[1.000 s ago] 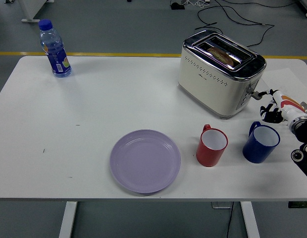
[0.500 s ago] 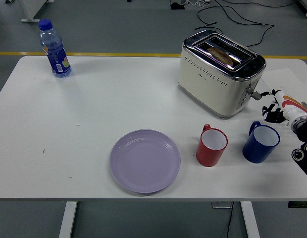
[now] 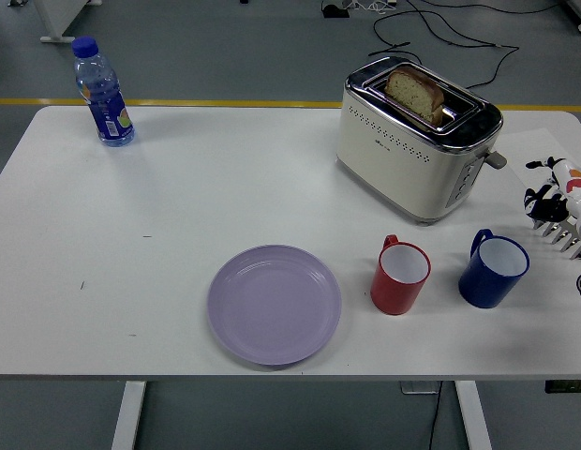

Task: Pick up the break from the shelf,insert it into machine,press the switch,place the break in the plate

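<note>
The bread (image 3: 417,92) was poking up out of one slot of the toaster (image 3: 417,141), sitting at about 1 o'clock on the desk (image 3: 178,206). The slice stood tilted a bit, crust up, with the chrome top all around it. The toaster's lever (image 3: 495,159) stuck out on the end that faced my right hand.

My right hand (image 3: 558,208) was over at 3 o'clock, right at the desk's edge, clear of the toaster and not touching anything. Only part of it was in frame, and honestly I couldn't tell whether the fingers were apart or curled together, too small and cut off. It wasn't holding anything I could see.

The purple plate (image 3: 275,304) sat at 6 o'clock, near the front edge, bare. Just to its right was the red mug (image 3: 400,277), handle pointing away from me, and then the blue mug (image 3: 493,270) beside that, near my hand but apart from it. Both mugs stood upright, just in front of the toaster. A water bottle (image 3: 102,92) with a blue cap stood way off at 10 o'clock, near the far edge.
</note>
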Available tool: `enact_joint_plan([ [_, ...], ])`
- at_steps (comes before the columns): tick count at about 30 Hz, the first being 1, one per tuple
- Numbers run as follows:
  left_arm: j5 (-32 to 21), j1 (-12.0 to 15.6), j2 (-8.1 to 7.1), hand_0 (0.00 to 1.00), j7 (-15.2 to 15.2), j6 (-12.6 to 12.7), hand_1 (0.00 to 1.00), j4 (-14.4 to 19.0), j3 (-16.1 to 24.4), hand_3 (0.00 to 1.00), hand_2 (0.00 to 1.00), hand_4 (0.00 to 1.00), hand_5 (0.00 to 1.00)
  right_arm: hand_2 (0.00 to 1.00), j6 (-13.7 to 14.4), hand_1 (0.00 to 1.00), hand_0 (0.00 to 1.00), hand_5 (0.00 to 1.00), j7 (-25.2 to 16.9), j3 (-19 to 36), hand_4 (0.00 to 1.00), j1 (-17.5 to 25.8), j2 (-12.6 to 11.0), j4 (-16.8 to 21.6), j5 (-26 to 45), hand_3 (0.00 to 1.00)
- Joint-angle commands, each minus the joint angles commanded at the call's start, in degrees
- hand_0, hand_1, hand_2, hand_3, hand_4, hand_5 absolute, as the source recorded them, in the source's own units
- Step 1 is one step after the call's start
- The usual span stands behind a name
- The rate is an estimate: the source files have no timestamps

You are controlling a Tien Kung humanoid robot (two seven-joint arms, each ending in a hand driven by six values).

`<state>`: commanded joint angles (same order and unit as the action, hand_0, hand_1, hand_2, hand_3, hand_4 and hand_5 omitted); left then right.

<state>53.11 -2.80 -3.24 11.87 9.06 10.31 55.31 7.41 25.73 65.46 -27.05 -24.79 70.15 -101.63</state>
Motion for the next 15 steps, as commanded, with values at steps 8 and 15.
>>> enact_joint_plan([
  [8,0.42,0.20,-0.03,0.668,0.03,-0.14,0.590,0.00,0.13,0.647,0.625,0.377,0.998,0.357,-0.01,0.212,0.201,0.173,-1.56,2.39,0.592,0.55,-0.33,0.80,1.40,0.845],
  [15,0.73,0.25,-0.07,0.668,0.06,-0.24,0.590,0.00,0.21,0.647,0.624,0.378,0.998,0.537,0.61,0.422,0.455,0.408,-2.92,3.17,0.760,0.57,-0.46,1.48,2.78,0.978],
])
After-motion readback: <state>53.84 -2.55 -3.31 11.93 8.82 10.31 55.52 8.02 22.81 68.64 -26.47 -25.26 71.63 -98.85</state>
